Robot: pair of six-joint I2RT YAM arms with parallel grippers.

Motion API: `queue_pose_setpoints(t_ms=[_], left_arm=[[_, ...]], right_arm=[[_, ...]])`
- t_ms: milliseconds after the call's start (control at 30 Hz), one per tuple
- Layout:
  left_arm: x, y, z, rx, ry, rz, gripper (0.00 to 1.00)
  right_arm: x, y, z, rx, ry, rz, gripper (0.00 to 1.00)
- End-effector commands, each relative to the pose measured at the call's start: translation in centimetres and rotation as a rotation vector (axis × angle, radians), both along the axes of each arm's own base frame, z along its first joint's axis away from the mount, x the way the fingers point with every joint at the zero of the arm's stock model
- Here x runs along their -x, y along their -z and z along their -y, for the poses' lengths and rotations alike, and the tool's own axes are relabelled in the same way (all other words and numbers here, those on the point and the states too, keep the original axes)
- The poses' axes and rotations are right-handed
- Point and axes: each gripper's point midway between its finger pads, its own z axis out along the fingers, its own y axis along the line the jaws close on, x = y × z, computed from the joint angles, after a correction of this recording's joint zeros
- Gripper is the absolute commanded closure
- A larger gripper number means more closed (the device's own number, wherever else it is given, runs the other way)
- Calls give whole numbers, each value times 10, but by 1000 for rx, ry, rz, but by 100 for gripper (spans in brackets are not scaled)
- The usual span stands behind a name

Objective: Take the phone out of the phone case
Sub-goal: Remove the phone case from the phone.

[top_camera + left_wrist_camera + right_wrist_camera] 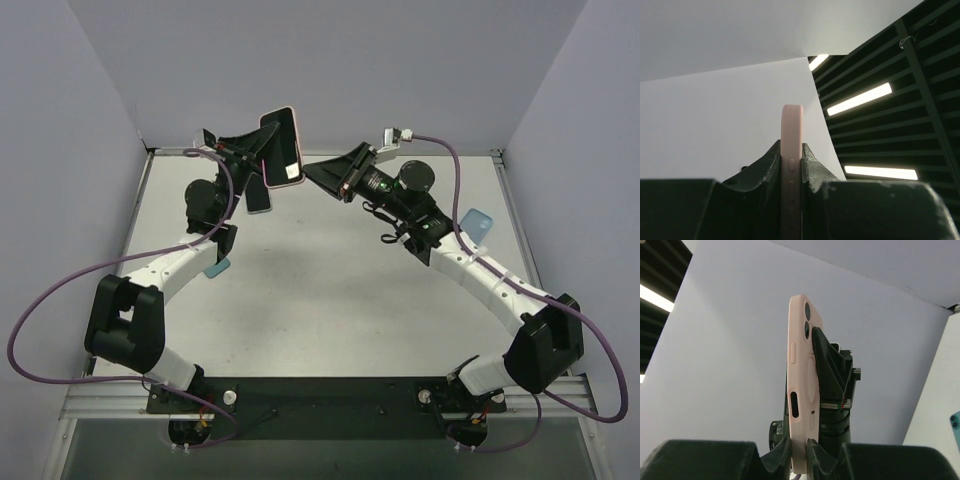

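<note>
A phone with a dark screen sits in a pink case (283, 148) and is held tilted in the air above the back of the table. My left gripper (266, 150) is shut on the case's left side. In the left wrist view the pink case edge (791, 150) with its buttons stands upright between the fingers of that gripper (791, 162). My right gripper (312, 172) is shut on the lower right edge. The right wrist view shows the pink case back (805, 390) with its camera holes, its bottom edge pinched in that gripper (799, 446), and the left gripper behind it.
A dark flat phone-shaped object (258, 195) lies below the left gripper. A light blue case (480, 222) lies on the table at the right. A small blue item (217, 268) lies beside the left arm. Purple cables loop out from both arms.
</note>
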Motion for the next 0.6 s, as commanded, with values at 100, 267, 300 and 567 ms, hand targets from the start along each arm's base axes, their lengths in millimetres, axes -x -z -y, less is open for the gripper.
queue_pose_setpoints(t_ms=[100, 267, 300, 567], left_arm=[[157, -127, -16, 231, 234, 538, 100], [162, -131, -15, 229, 235, 553, 100], [161, -130, -13, 223, 238, 546, 100], [157, -109, 3, 211, 257, 496, 100]], right_arm=[[-7, 208, 12, 614, 69, -383, 100], [-5, 227, 19, 692, 76, -418, 100], [-5, 228, 18, 698, 67, -412, 100], [-6, 204, -14, 537, -49, -371, 86]])
